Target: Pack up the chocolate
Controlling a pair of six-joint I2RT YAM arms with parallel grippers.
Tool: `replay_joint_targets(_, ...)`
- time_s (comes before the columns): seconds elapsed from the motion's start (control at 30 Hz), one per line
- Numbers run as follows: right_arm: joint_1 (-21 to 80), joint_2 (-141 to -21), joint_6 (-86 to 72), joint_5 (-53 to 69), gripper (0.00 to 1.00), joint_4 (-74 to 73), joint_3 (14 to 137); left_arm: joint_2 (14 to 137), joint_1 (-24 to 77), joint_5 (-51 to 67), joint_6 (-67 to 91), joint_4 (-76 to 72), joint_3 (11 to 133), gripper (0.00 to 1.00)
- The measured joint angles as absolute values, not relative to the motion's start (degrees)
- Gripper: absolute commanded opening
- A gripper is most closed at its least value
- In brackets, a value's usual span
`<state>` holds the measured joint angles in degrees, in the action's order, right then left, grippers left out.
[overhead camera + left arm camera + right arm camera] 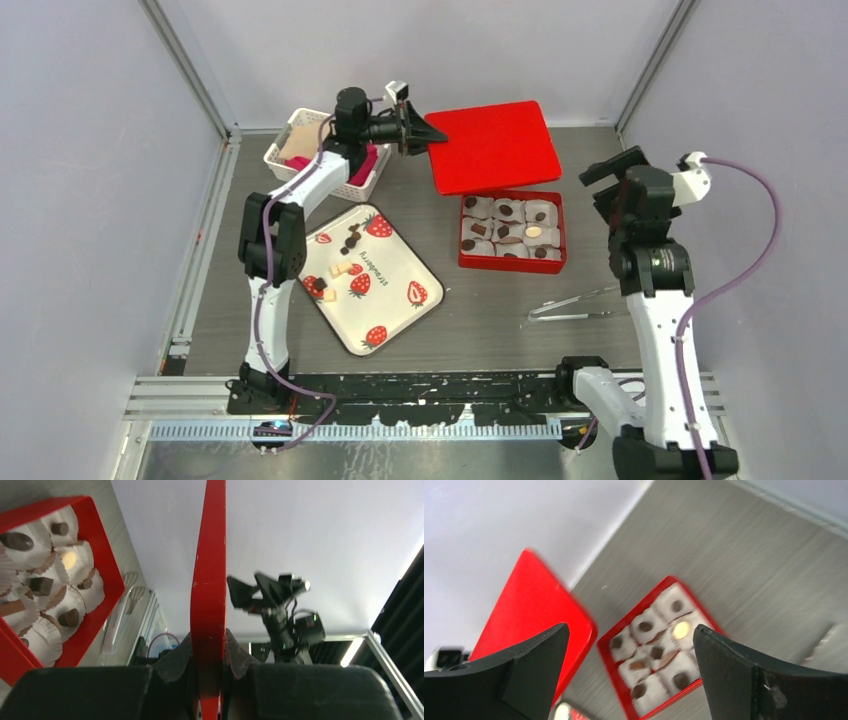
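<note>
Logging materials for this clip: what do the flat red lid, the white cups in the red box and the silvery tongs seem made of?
Flat red lid: probably matte card, its thin edge scuffed pale. White pleated cups: paper, judging by the crimped walls. Slim silvery tongs: likely bare metal, given the sheen.

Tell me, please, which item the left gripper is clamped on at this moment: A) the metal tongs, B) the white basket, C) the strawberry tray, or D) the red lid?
D: in the left wrist view the left gripper is shut on the edge of the red lid, while the tongs lie free on the table.
</note>
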<state>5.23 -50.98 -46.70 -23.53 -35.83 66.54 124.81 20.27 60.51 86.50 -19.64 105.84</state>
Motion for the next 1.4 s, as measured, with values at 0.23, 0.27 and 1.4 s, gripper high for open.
replay_joint_targets(0.23,-11.20,-64.07,-44.34,-12.71,1.00,-38.79,69.01,132.18,24.93,66.72,81.60,-15.29,111.61,0.00)
replay_joint_targets(0.27,-11.64,-66.89,-44.03,-10.85,0.99,-39.00,69.23,133.38,25.87,67.05,79.72,-12.69,112.79,0.00)
replay_joint_targets(1.4,-12.78,-87.70,-34.96,-2.39,0.89,-33.78,63.75,145.43,31.38,57.93,63.79,8.38,121.95,0.00)
